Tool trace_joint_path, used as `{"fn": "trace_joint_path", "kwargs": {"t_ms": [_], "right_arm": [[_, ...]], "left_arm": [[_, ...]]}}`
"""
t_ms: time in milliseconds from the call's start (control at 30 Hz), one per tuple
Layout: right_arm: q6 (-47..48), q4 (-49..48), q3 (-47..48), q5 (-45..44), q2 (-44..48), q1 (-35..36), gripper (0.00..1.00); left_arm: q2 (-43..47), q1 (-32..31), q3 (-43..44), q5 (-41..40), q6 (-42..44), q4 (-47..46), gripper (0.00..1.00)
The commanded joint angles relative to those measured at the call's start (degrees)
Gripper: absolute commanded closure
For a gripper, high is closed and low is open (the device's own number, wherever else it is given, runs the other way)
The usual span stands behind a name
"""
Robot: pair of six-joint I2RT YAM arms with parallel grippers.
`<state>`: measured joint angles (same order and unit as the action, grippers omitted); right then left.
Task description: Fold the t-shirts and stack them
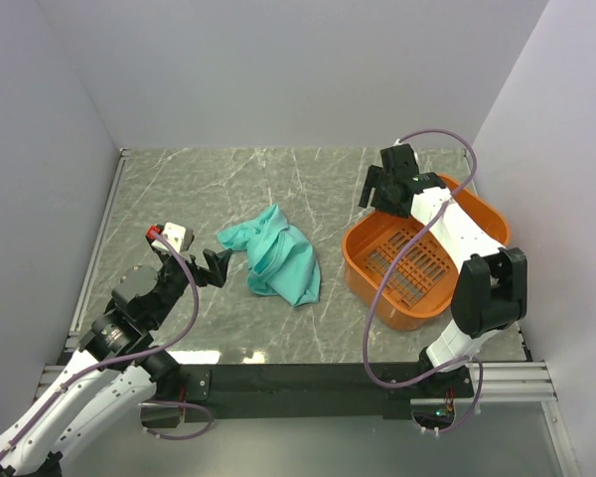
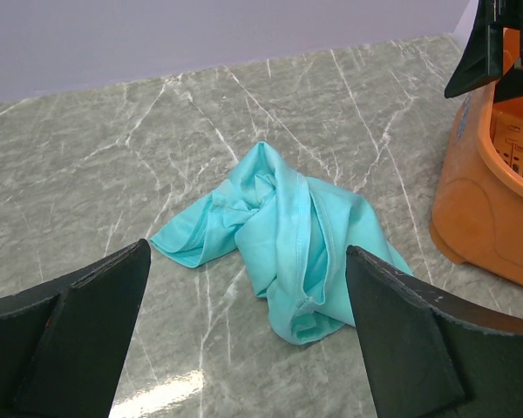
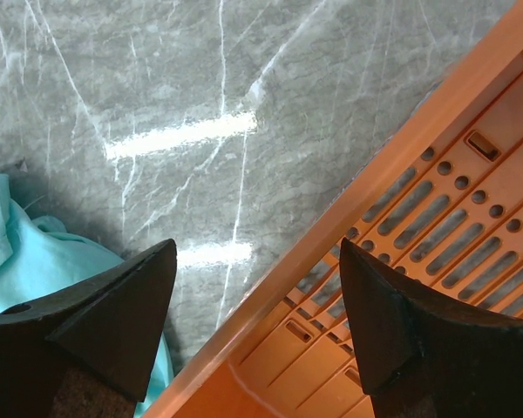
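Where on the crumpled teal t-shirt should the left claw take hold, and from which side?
Likely the flat corner of the t-shirt that juts out toward the left claw. Come from the left arm's side, low: that flap lies thin and apart from the bunched middle, and the open claw faces it.

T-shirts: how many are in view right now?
1. A crumpled teal t-shirt lies on the table, left of the orange basket. The right arm hides part of the basket.
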<state>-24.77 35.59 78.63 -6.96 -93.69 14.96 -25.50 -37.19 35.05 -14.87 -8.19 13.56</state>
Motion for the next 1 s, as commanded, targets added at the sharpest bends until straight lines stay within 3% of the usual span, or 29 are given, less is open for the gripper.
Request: {"fn": "trace_joint_path", "kwargs": {"t_ms": [0,967], "right_arm": [[0.52,-1.14,0.38,-1.74,-0.35,0.51,0.19],[1.57,-1.05,0.56,-1.3,-1.58,0.51,0.26]], "left_arm": [[-0.17,0.28,0.2,0.64,0.27,-2.22,0.01],[-0.08,0.45,0.28,0.81,0.28,-2.31,0.01]]}}
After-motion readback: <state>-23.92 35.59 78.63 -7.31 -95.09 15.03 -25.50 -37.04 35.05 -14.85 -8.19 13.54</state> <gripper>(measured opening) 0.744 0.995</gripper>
